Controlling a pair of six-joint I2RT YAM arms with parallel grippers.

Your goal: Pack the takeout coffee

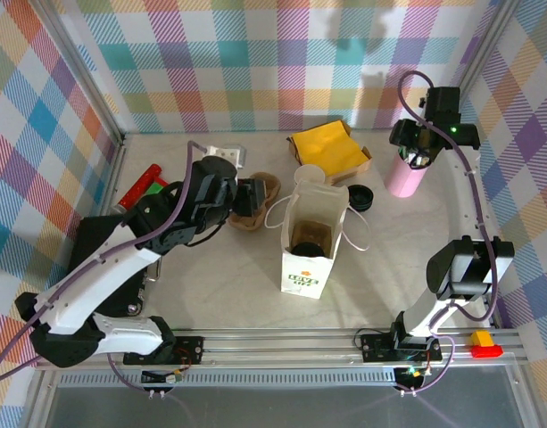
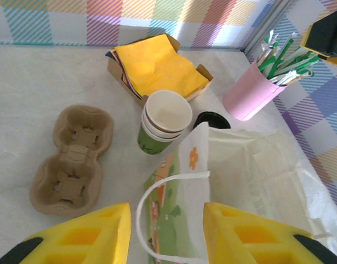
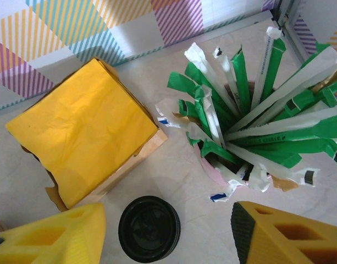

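keep the left gripper clear of the paper bag (image 1: 307,267), jaws spread high above the table; keep the takeout cup (image 1: 307,239), seemingly low inside, upright; lower the right gripper (image 3: 168,220), jaws also spread, over the pink cup (image 1: 405,178), pinching one stick (image 3: 234,71); mind the black lid (image 3: 149,228) beside the bag.

A: What stands on the pale table (image 1: 211,285)?
B: A white paper bag (image 1: 304,267), upright in the middle. Behind it are a stack of cups (image 2: 165,118), a black lid (image 3: 149,228) just beside them, and a box (image 3: 141,151) of yellow napkins.
A: And towards the sides?
B: A pink cup (image 2: 248,96) of sticks on the right, and a brown cup carrier (image 2: 72,159) left of the bag.
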